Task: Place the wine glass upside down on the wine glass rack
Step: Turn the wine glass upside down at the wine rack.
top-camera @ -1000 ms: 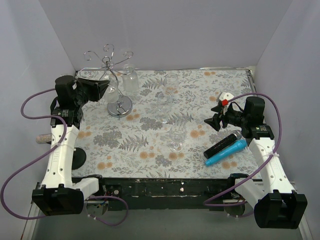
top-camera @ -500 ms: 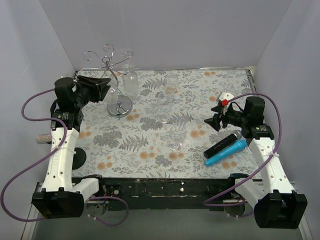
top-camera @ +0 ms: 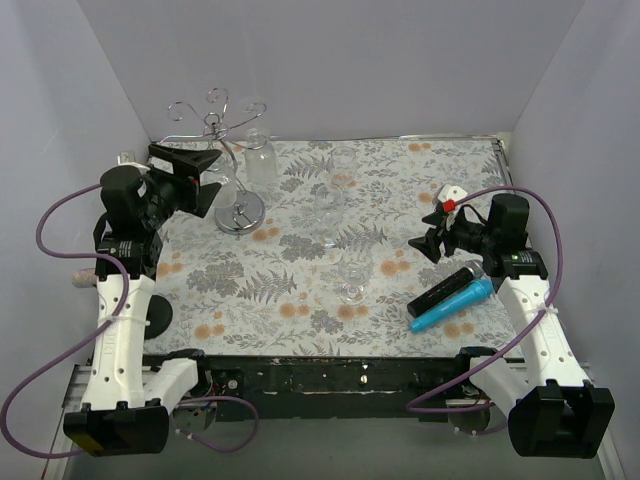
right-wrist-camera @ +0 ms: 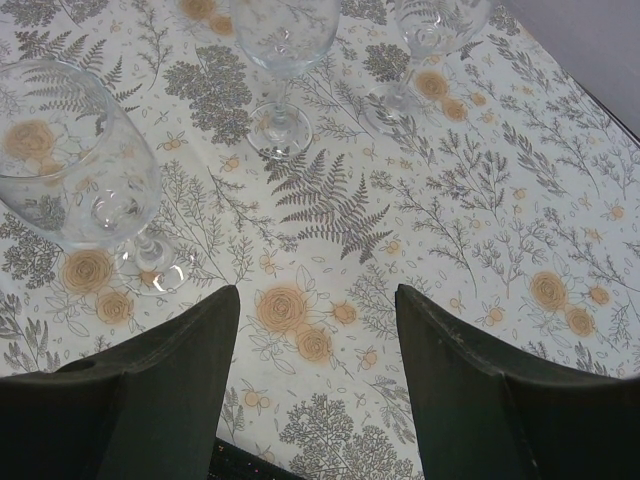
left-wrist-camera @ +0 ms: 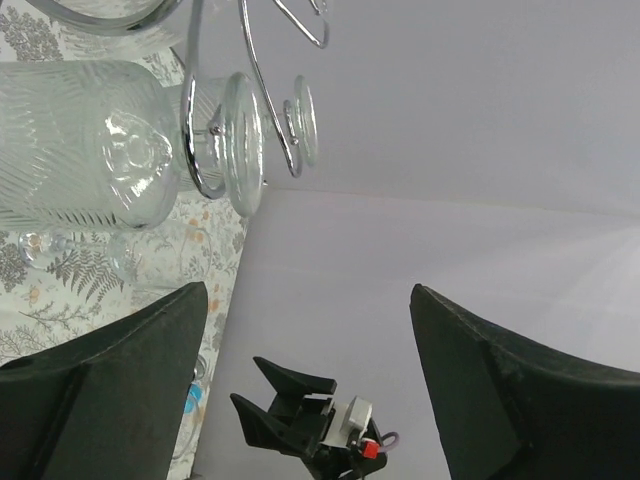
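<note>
The wine glass rack (top-camera: 243, 212) stands at the back left of the table. A clear wine glass (top-camera: 226, 186) hangs upside down from one of its wire arms. In the left wrist view the ribbed bowl of this wine glass (left-wrist-camera: 90, 140) and its foot sit in the rack's wire loop (left-wrist-camera: 187, 120). My left gripper (top-camera: 212, 176) is open just left of the hanging glass and apart from it. Nothing lies between the jaws of the left gripper (left-wrist-camera: 305, 300). My right gripper (top-camera: 426, 240) hovers open at the right, and the right gripper (right-wrist-camera: 317, 295) is over bare cloth.
A second glass (top-camera: 259, 160) hangs on the rack's far side. Three glasses stand upright mid-table (top-camera: 353, 272) (top-camera: 328, 207) (top-camera: 341, 166). A black microphone (top-camera: 444, 288) and a blue one (top-camera: 452, 306) lie at the right. White walls enclose the table.
My left gripper has opened and let go of the wine glass, which stays hanging on the rack. The left arm has barely moved. The right arm has not moved.
</note>
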`<state>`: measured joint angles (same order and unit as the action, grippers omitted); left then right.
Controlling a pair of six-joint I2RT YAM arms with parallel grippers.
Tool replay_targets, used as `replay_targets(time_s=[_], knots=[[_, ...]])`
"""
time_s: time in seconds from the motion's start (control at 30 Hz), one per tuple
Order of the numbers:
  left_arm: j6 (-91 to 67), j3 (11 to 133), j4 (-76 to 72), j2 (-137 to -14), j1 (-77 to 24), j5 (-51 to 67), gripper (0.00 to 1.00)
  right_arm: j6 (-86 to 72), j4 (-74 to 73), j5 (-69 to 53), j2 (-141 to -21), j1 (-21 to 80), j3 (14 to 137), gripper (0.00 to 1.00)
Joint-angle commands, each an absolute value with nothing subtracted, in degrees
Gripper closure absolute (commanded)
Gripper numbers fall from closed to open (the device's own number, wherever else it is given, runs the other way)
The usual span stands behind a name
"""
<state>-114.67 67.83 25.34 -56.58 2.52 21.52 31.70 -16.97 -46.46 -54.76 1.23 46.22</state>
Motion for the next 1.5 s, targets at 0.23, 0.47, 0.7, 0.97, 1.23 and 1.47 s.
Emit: replay_targets(time_s=[0.23,0.47,0.7,0.97,1.23,1.47], knots=[[-112.2,66.9,27.5,-51.9,2.5,26.6,0.02,33.0,-17.0,-47.3,-54.6,1.2,46.4,0.28],[-104.1,67.2,28.6,-48.8,2.6,28.2,0.02,34.2,-18.0,-48.7,-55.1,1.2,46.6,0.29],[-94.6,66.0,30.1,-43.7,2.5,28.2,0.02,35.9,-19.8,-50.4,-56.0,1.1,47.1,0.3],[-81.3,65.9,36.2,-38.5,2.6,25.4,0.02,35.8,-20.6,-50.4,-58.1,0.5,48.8,0.3],[-74.3,62.0,37.6,-30.9,2.5,22.2,0.02,39.2,-27.9,-47.2,-58.4,0.5,54.0,0.3],[-74.0,53.3,35.5,-23.0,2.5,21.4,0.02,41.9,-33.7,-45.8,-56.7,0.6,57.5,0.29]])
